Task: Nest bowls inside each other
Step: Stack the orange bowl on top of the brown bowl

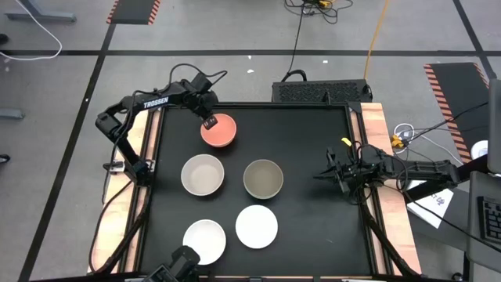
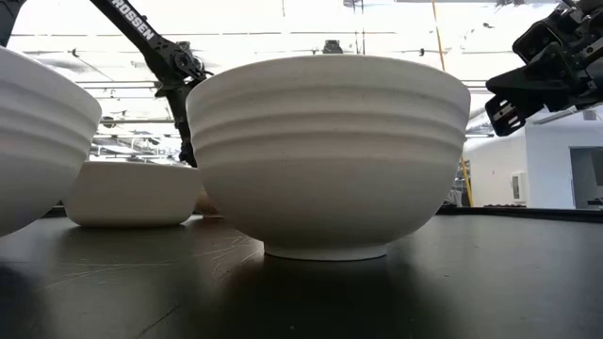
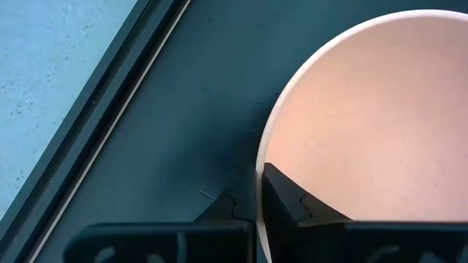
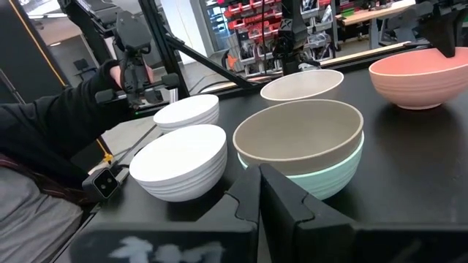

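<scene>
The white bowl (image 2: 330, 155) looms nearest; behind, the left gripper (image 1: 210, 123) pinches the salmon bowl's (image 1: 220, 131) thin, stiff, probably slippery rim, while the right gripper (image 1: 333, 172) waits closed with nothing held.

Salmon bowl (image 1: 218, 130) upright near five others, olive (image 1: 263, 178) nested in mint (image 4: 333, 175).

You are looking past the right gripper (image 4: 259, 191), whose fingers are pressing together at 6 o'clock. Just beyond them the olive-grey bowl (image 4: 298, 139) is sitting nested in the mint green bowl (image 4: 338, 175). At 9 o'clock of that pair two white bowls are standing, the nearer (image 4: 181, 162) just beside it, the farther (image 4: 188, 111) behind. The beige-grey bowl (image 4: 302, 85) is lying toward 12 o'clock. The salmon-orange bowl (image 4: 419, 77) is sitting at 2 o'clock, with a dark arm part (image 4: 444, 29) dipping over its rim. A person's dark sleeve (image 4: 51, 124) is showing at 9 o'clock.
</scene>
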You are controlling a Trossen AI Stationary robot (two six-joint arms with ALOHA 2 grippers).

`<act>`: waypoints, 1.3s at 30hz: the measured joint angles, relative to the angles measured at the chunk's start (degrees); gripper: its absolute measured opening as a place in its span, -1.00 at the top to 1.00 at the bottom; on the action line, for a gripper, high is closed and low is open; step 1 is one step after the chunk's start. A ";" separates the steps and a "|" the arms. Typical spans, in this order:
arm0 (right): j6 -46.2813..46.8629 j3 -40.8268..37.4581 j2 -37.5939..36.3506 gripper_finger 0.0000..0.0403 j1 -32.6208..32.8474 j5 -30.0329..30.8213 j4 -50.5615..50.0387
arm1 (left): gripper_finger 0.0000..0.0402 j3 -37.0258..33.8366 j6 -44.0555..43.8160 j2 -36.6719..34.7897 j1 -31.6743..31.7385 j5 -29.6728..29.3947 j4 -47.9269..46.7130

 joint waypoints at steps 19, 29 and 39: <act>-0.12 0.01 0.01 1.00 0.01 0.01 0.01 | 0.98 -0.02 0.31 -8.28 -0.06 -1.44 -1.61; -0.04 -0.01 0.02 1.00 0.00 0.02 0.00 | 0.98 -0.02 0.11 -10.78 -0.06 -1.31 -3.76; -0.17 0.01 0.02 1.00 0.01 0.02 0.01 | 0.98 0.89 0.31 -15.15 -3.61 0.28 -3.24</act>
